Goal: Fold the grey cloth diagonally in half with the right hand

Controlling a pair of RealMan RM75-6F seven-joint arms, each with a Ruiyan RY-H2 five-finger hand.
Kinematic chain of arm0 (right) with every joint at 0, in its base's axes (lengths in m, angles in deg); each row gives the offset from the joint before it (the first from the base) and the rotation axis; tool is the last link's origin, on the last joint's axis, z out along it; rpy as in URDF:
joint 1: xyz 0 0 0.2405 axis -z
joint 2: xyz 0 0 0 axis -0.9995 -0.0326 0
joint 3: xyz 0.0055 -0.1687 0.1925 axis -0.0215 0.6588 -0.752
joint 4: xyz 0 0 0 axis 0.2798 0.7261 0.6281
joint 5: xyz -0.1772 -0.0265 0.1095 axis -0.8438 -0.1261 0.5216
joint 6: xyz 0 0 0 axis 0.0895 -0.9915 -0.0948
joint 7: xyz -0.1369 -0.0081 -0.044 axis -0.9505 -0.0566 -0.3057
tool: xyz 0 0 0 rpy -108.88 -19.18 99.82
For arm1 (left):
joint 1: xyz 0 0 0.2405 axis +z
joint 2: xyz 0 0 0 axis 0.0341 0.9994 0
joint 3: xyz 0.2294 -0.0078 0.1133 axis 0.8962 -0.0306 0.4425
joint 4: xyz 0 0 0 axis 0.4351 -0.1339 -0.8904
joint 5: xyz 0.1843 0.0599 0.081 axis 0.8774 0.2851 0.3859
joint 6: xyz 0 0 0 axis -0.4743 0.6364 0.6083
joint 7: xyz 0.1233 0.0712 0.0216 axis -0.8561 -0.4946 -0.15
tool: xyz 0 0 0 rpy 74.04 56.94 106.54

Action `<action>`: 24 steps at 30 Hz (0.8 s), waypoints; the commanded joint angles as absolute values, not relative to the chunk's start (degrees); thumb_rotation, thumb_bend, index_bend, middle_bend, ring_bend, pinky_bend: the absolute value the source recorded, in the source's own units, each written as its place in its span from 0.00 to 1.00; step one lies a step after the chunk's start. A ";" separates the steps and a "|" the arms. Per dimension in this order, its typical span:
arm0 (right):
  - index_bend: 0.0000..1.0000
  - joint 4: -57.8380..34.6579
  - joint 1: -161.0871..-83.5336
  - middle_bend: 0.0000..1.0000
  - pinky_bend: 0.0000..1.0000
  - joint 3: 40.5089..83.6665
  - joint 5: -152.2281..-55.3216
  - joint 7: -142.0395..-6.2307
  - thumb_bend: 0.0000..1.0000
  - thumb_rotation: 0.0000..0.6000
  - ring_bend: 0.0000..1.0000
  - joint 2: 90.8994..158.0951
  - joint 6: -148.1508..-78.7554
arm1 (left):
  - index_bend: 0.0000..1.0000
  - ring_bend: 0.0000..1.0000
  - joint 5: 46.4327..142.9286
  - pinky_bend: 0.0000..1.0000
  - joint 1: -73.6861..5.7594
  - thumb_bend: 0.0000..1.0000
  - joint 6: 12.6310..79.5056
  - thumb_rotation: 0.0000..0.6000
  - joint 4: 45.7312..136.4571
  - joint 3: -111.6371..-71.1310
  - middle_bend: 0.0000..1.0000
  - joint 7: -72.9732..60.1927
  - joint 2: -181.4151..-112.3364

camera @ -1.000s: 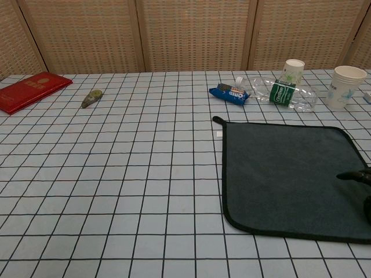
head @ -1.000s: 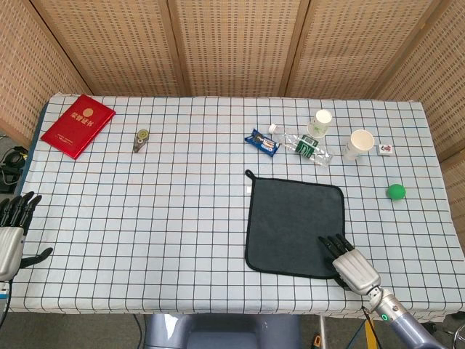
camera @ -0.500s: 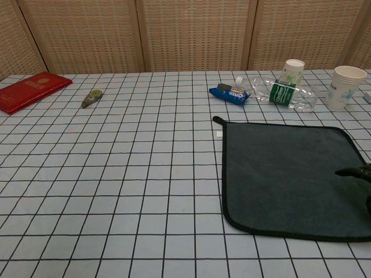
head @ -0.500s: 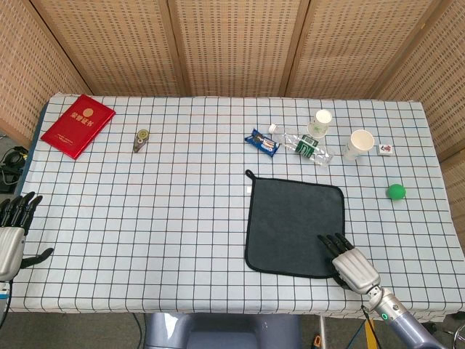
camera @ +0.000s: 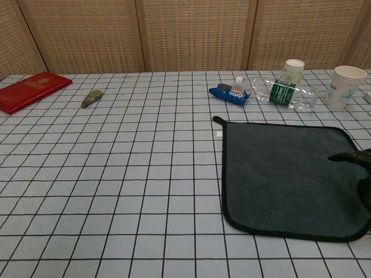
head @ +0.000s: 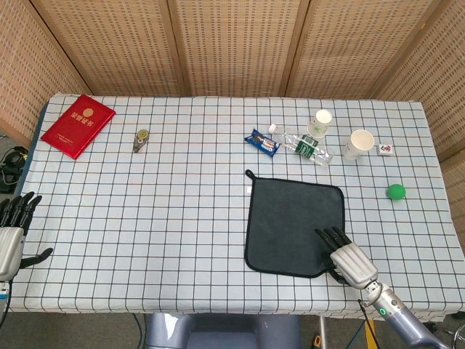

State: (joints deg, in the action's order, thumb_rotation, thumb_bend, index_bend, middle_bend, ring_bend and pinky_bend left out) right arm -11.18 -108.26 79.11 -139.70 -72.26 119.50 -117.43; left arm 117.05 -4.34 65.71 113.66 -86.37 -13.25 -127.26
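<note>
We see the grey cloth [head: 294,227] lying flat at lower centre-right of the head view, on the checked table [head: 167,211]. Our right hand [head: 347,259] rests over its lower right corner, fingers [head: 328,236] slightly spread and pointing up-left; we cannot tell whether they pinch the edge. Our left hand [head: 10,234] sits at the lower left frame edge, fingers apart, holding nothing. Above the cloth lie a snack packet [head: 262,142] and a plastic bottle [head: 305,146].

Staged indoor test room, not a lived-in home.
A blue-and-white checked tablecloth [head: 182,218] covers the table, woven rattan screen panels [head: 232,43] close it in, and unrelated small props lie scattered.
</note>
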 commanded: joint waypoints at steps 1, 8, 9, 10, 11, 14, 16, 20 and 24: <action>0.67 -12.97 -109.91 0.09 0.00 77.22 -138.54 -72.51 0.71 1.00 0.00 118.50 -116.51 | 0.00 0.00 116.97 0.00 -4.37 0.00 65.63 1.00 113.63 -86.40 0.00 -13.20 -127.25; 0.67 -17.73 -114.96 0.09 0.00 71.73 -133.72 -74.74 0.71 1.00 0.00 116.16 -111.04 | 0.00 0.00 116.18 0.00 -4.55 0.00 65.17 1.00 113.39 -86.73 0.00 -12.75 -127.16; 0.67 -18.30 -115.81 0.10 0.00 70.94 -132.91 -75.48 0.71 1.00 0.00 115.98 -109.97 | 0.00 0.00 116.02 0.00 -4.59 0.00 65.06 1.00 113.35 -86.78 0.00 -12.66 -127.16; 0.67 -18.76 -116.68 0.10 0.00 70.20 -132.08 -76.28 0.71 1.00 0.00 115.88 -108.83 | 0.00 0.00 115.82 0.00 -4.63 0.00 64.92 1.00 113.31 -86.84 0.00 -12.55 -127.15; 0.67 -19.08 -117.57 0.10 0.00 69.39 -131.24 -77.20 0.71 1.00 0.00 115.92 -107.75 | 0.00 0.00 115.68 0.00 -4.68 0.00 64.78 1.00 113.25 -86.89 0.00 -12.47 -127.13; 0.67 -19.36 -119.71 0.10 0.00 67.54 -128.68 -79.79 0.71 1.00 0.00 116.38 -104.85 | 0.00 0.00 115.19 0.00 -4.81 0.00 64.39 1.00 113.06 -87.04 0.00 -12.17 -127.09; 0.67 -19.11 -121.61 0.10 0.00 65.96 -126.06 -82.07 0.71 1.00 0.00 117.08 -102.23 | 0.00 0.00 114.76 0.00 -4.97 0.00 63.98 1.00 112.81 -87.18 0.00 -11.88 -127.08; 0.67 -18.68 -124.18 0.10 0.00 63.99 -122.17 -85.59 0.71 1.00 0.00 118.33 -99.08 | 0.00 0.00 114.05 0.00 -5.18 0.00 63.37 1.00 112.42 -87.39 0.00 -11.44 -127.08; 0.67 -17.42 -126.74 0.11 0.00 62.42 -118.48 -88.59 0.70 1.00 0.00 120.15 -96.47 | 0.00 0.00 113.16 0.00 -5.45 0.00 62.84 1.00 111.69 -87.70 0.00 -11.81 -127.37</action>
State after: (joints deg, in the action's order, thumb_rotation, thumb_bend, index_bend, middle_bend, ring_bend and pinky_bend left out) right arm -18.07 -125.70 63.21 -119.63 -87.49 119.30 -97.52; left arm 113.21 -5.40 62.90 111.74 -87.65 -11.76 -127.32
